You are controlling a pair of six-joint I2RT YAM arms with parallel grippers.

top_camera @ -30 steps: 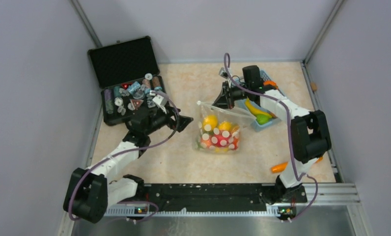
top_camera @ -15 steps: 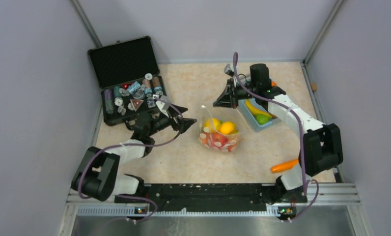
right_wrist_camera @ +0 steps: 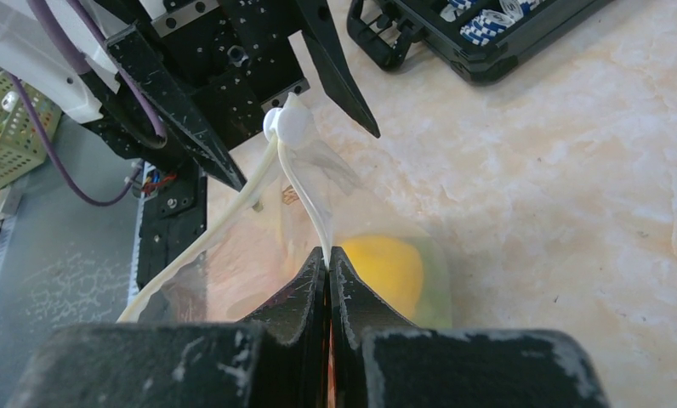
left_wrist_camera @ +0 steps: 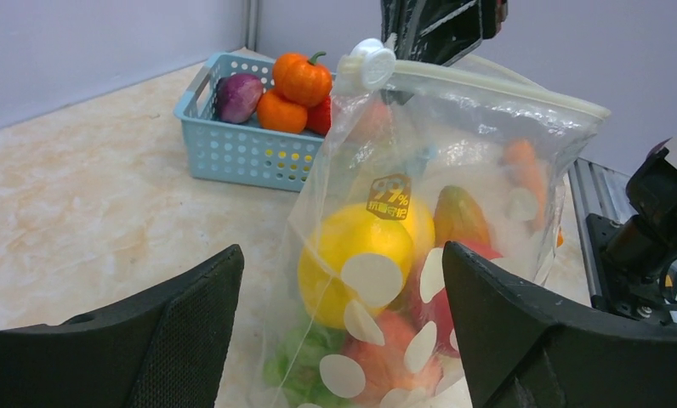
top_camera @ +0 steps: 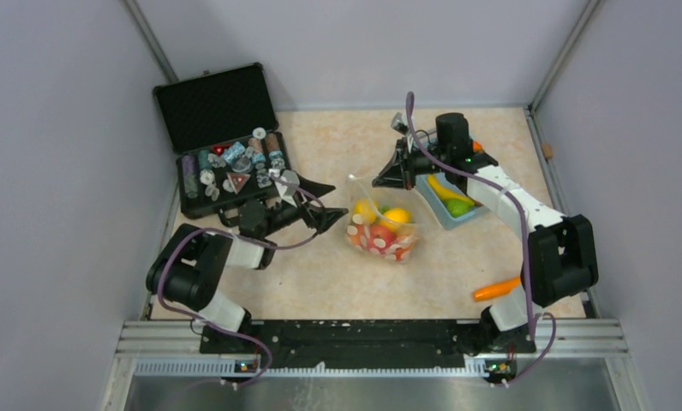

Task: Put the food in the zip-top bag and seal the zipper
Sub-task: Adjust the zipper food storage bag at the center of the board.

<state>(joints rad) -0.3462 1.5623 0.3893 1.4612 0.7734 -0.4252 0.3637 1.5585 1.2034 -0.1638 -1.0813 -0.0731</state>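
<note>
top external: how far along?
— some food [top_camera: 396, 219] sits in the zip-top bag [top_camera: 380, 231] on the table [top_camera: 320, 282]; carrot [top_camera: 496, 288] lies outside. right gripper [right_wrist_camera: 327, 255] clamps the zipper [right_wrist_camera: 304, 191], not yet sealed. left gripper [left_wrist_camera: 339, 323] gapes beside the bag, empty.

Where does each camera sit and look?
Top external: high above and behind, looking down on the table; left arm and right arm show whole.
Left wrist: on the left arm, facing the zip-top bag and blue basket; the open left gripper frames it.
Right wrist: on the right arm, looking along the zipper; the right gripper shows, shut on it.
Shared: both wrist views see the white slider.
</note>
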